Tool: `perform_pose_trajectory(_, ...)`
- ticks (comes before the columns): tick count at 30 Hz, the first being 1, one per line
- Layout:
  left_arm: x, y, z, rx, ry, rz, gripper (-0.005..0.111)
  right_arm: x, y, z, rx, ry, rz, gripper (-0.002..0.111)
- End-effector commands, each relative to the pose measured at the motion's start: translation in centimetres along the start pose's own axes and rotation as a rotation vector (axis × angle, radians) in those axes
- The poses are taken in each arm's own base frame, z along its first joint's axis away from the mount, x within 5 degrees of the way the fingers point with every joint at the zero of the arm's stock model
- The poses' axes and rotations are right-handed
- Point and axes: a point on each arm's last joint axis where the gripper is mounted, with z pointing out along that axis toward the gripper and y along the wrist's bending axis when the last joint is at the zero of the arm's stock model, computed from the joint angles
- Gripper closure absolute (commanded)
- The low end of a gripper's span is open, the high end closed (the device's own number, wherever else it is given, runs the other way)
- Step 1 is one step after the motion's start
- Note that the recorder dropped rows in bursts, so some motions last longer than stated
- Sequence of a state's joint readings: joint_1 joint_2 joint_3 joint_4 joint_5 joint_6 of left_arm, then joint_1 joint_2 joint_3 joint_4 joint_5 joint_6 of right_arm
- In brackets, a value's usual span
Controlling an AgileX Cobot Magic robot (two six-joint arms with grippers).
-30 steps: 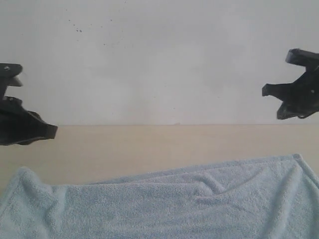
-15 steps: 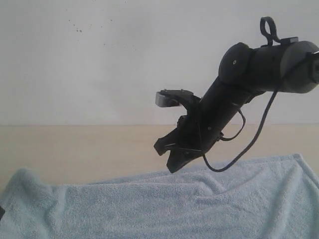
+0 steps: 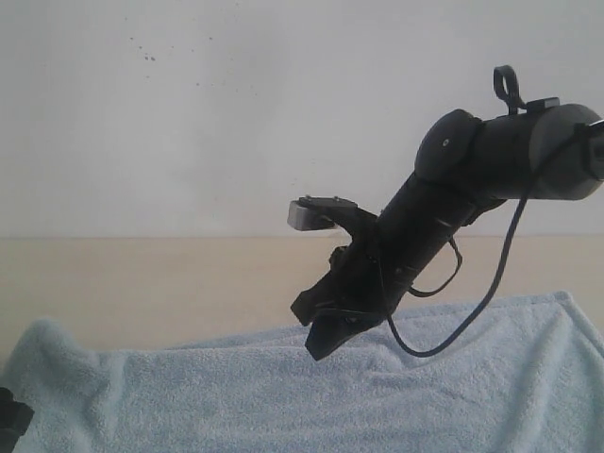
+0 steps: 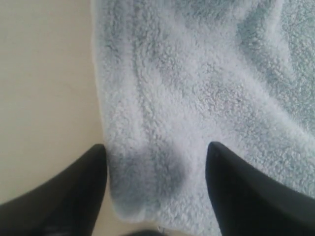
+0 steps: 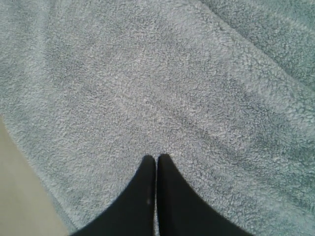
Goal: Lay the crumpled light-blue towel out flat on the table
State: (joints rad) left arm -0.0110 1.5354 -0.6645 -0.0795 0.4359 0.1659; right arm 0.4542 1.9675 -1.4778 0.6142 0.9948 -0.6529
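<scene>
We record: towel [image 3: 283, 396] pale lt-blue, fluffy terry nap, greyer shading in folds. Counter [image 3: 142, 283] plain pale beige, lt-wood tone. Wall [image 3: 236, 113] white w/ a few small dark specks. Right claw [image 5: 156, 158] and left claw [image 4: 156, 146] both black. Right arm [image 3: 491, 156] dark grey to black, w/ small lt-grey block [image 3: 302, 215].

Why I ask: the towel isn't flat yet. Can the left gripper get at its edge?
Probably yes: the left gripper hangs open right over the towel edge, with nothing between them.
</scene>
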Motion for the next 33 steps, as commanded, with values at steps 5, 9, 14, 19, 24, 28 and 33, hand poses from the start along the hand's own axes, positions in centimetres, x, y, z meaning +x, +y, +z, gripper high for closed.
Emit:
perform_pose_trajectory(5,-0.1,-0.5,0.4,0.060,0.034,-0.102,0.076,-0.2,-0.2,-0.1,0.013,-0.027,-0.001,0.108)
perform_pose_trajectory(9,-2.0,-0.6,-0.7,0.084,0.014,-0.115,0.102,-0.3,-0.2,-0.1,0.021,-0.037,-0.001,0.108)
perform_pose_trajectory(14,-4.6,-0.4,-2.1,0.087,-0.044,-0.098,0.103,-0.4,-0.3,-0.1,0.032,-0.051,-0.004,0.108)
perform_pose_trajectory(19,-6.5,-0.2,-1.3,0.088,-0.048,-0.099,0.103,-0.3,-0.3,-0.1,0.029,-0.047,-0.004,0.108)
perform_pose_trajectory(24,-7.8,-0.1,1.6,0.099,0.032,-0.079,0.100,0.0,-0.1,-0.1,0.003,-0.013,-0.004,0.108)
perform_pose_trajectory(28,-7.7,-0.1,3.6,0.118,0.133,-0.060,0.078,0.0,-0.1,-0.1,0.003,-0.014,-0.004,0.108)
perform_pose_trajectory(33,-8.2,0.0,3.9,0.109,0.101,-0.062,0.042,-0.2,-0.2,-0.1,0.013,-0.027,-0.004,0.108)
